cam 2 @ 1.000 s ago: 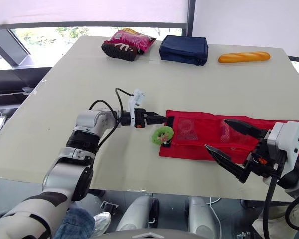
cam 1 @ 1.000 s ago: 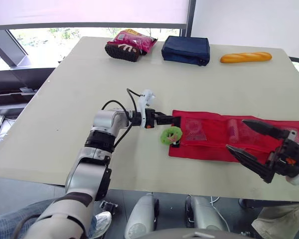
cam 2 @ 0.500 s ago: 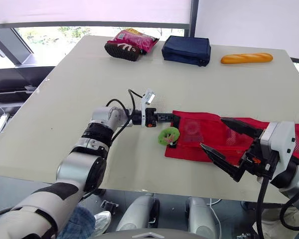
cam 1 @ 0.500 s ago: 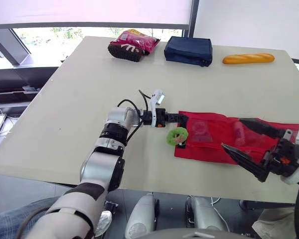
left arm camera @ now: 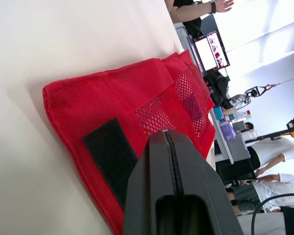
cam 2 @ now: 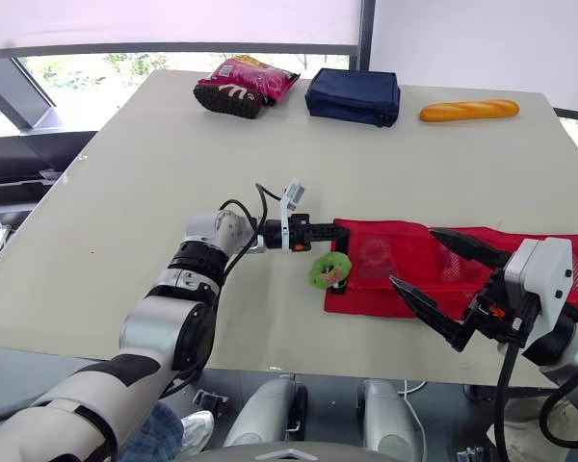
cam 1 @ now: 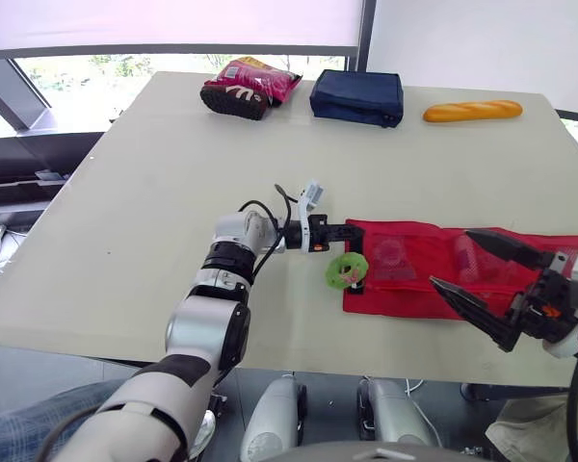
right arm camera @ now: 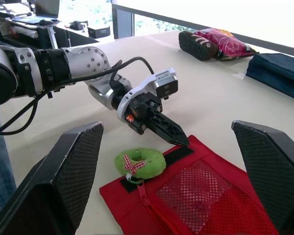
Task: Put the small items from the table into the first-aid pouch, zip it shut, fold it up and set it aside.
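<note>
Seemingly to pin it to the tabletop (cam 1: 154, 192), the left gripper (cam 1: 344, 231), pressed together, touches the corner of the red pouch (cam 1: 414, 281); the right gripper (cam 1: 451, 258) hovers spread wide above it.

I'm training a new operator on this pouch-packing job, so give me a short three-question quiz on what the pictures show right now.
1. True or false: the left claw is shut, with its tip at a corner of the red pouch.
2. Where is the green ring? A) on the floor B) at the pouch's left end, by the zip C) zipped inside the pouch
3. Fill the gap: the right claw is ___.
Key: 1 true; 2 B; 3 open.
</note>
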Motion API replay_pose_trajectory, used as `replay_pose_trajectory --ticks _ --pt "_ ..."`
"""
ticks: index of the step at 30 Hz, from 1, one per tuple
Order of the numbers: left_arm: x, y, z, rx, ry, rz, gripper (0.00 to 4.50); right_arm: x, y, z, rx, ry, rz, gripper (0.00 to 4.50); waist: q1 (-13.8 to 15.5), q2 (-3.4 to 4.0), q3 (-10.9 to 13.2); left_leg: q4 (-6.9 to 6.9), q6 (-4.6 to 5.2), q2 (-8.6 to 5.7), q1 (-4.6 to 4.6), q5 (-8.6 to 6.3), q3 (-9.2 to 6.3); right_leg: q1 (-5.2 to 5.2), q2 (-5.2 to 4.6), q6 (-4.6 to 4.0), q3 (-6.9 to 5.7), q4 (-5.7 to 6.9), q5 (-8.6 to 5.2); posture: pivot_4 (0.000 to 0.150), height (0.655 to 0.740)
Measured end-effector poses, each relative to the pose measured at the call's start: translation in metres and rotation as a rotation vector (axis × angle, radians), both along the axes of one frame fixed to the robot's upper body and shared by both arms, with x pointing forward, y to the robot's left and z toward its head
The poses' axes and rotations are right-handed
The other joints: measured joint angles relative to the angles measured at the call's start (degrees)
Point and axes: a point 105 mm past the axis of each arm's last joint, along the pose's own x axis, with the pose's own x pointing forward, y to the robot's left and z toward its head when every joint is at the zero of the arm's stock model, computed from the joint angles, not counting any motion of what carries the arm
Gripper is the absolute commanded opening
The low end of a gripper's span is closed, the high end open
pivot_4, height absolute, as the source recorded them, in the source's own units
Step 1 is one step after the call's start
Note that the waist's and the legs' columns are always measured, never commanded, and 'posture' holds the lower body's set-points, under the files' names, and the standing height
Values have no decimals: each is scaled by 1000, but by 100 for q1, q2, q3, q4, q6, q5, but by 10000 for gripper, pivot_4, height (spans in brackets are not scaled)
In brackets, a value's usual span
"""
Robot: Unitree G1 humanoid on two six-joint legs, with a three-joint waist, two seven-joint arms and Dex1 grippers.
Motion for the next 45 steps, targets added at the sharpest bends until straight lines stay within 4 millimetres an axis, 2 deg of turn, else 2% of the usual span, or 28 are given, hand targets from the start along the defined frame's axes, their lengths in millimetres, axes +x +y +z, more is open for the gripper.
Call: replay_pose_trajectory --ticks 5,9,14,17,21,22,25,28,32,40,45 --pt "1 10 5 -6 -34 30 1282 1 2 -1 -3 -3 6 45000 -3 0 0 0 0 1 0 0 0 -2 0 -1 1 1 0 1500 7164" --pt "-2 28 6 23 -69 68 1282 1 2 -1 3 -2 4 45000 -4 0 0 0 0 3 0 0 0 -3 -1 -1 2 2 1 1500 7164" --pt "-25 41 3 45 -69 67 1282 0 3 -3 7 7 4 45000 2 2 0 0 -1 5 1 0 1 -3 -5 -2 3 3 1 1500 7164" --pt "-49 43 5 31 -52 40 9605 0 3 -4 9 9 3 45000 2 1 0 0 -1 5 1 0 0 -3 -10 -2 2 3 1 1500 7164" --pt "-76 41 17 21 -57 -17 27343 0 4 -4 11 9 3 45000 10 3 -1 0 -2 5 4 1 3 -2 -10 -2 2 4 0 1500 7164" --pt "-81 40 16 19 -47 -27 32793 0 4 -4 11 8 4 45000 9 3 -1 0 -2 5 5 1 3 -2 -9 -2 2 4 0 1500 7164" --pt "-101 34 5 29 32 -73 43893 0 5 -3 13 4 11 45000 8 2 0 0 -2 5 4 1 2 -3 -5 -1 1 4 -1 1500 7164" --pt "-110 31 -5 77 65 -87 43893 0 5 -2 14 6 14 45000 8 2 -1 0 -2 5 7 1 3 -2 -5 -2 3 4 -1 1500 7164" --pt "-108 23 -18 153 74 -47 43893 0 6 -2 18 8 17 45000 15 2 -1 0 -2 3 6 1 5 -1 -6 -2 4 3 -1 1500 7164" --pt "-106 5 -22 307 -20 -57 43893 -2 6 -3 24 18 3 45000 30 4 -76 -1 0 0 24 0 -2 29 -9 -20 -1 -17 -19 1500 7164" --pt "-97 -9 -25 353 -3 -32 43893 -3 8 -1 21 9 -6 45000 36 10 -109 -18 7 1 95 -6 -12 118 -10 -1 -15 -65 -30 1500 7164"
